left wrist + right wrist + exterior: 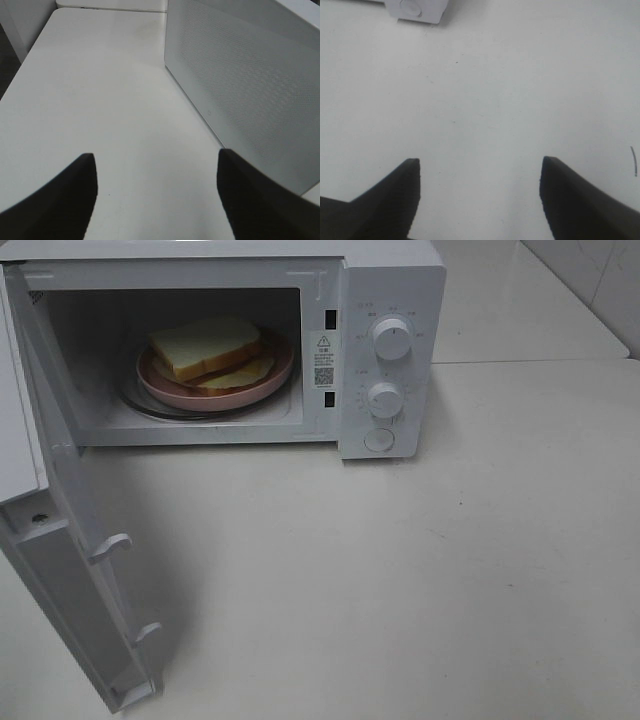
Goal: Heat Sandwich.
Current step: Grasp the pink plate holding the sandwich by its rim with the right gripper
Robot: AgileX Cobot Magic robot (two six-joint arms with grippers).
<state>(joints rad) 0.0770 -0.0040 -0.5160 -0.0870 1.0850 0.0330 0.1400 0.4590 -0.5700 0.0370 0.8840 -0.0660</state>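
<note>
The pale white-bread sandwich (205, 348) is sitting inside on the round pink plate (280, 375); the left gripper (156, 190) and right gripper (480, 190) are gaping, empty; the open white microwave door (70, 570) is likely wanting a flat, steady push.

Pale white-and-tan sandwich (212, 350), pink plate (215, 390), white microwave (390, 285).

The open microwave door (70, 580) walls off the left; the counter (400, 580) before the cavity (100, 330) gives free passage.
</note>
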